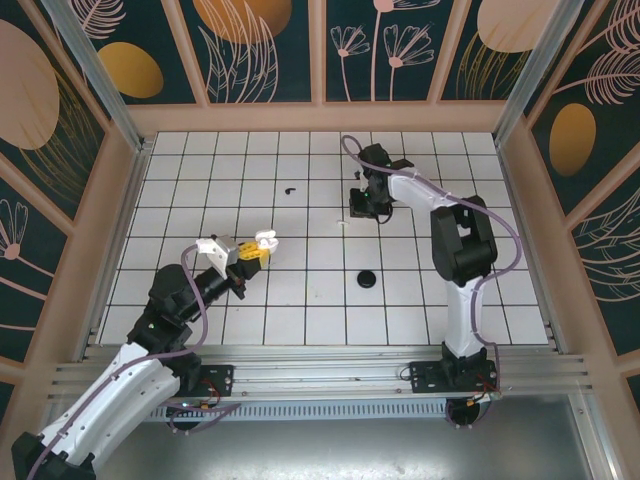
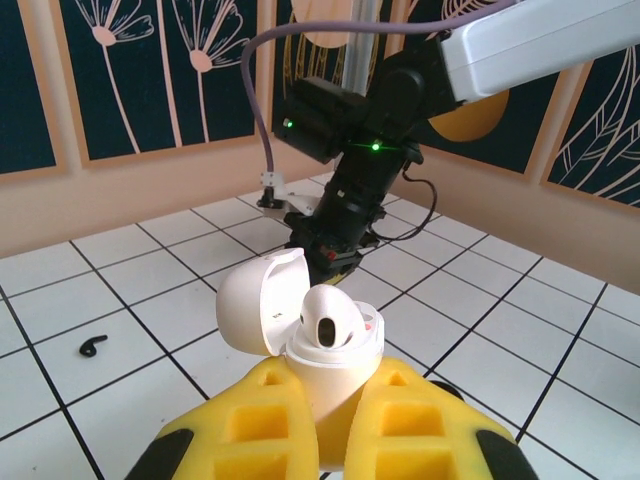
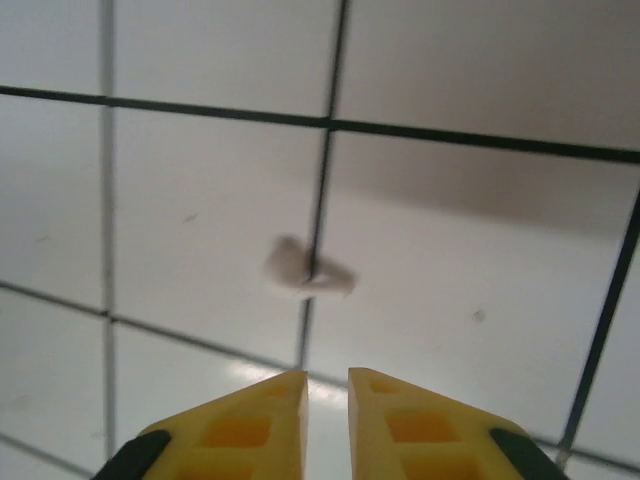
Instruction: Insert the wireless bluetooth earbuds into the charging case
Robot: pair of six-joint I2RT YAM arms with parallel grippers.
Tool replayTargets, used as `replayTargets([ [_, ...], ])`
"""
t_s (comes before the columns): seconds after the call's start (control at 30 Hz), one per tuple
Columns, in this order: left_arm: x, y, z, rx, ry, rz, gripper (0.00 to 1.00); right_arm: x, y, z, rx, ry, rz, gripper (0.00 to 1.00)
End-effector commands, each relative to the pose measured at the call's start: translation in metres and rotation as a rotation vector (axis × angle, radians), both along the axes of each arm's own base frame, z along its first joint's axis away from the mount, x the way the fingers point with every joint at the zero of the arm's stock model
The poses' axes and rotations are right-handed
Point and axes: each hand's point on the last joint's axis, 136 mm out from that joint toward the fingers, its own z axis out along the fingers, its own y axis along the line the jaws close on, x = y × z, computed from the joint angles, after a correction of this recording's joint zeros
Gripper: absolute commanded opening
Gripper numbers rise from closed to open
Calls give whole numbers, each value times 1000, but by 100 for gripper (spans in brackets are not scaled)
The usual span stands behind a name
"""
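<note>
The white earbud [image 3: 308,272] lies on the table [image 3: 480,230] just ahead of the nearly closed, empty right gripper [image 3: 327,385] (long axis crosswise). The left gripper [image 2: 333,420] clamps the open charging case [image 2: 310,340].

The blurred white earbud [image 3: 308,272] straddles a grid line.

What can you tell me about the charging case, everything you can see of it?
The case is a small, glossy white plastic shell with a rounded, hinged lid. The lid stands open, tipped back to the left in the left wrist view. One white earbud sits in it, beside what looks like an empty pocket. The case is upright, clamped between the yellow fingers of the left pincer, above the tiled table.
</note>
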Motion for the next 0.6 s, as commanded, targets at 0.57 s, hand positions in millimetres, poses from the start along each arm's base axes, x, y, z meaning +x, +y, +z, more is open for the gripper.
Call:
replayTargets([
  [0.57, 6, 1, -10, -20, 1, 29, 0, -17, 23, -40, 14, 51, 101, 7],
])
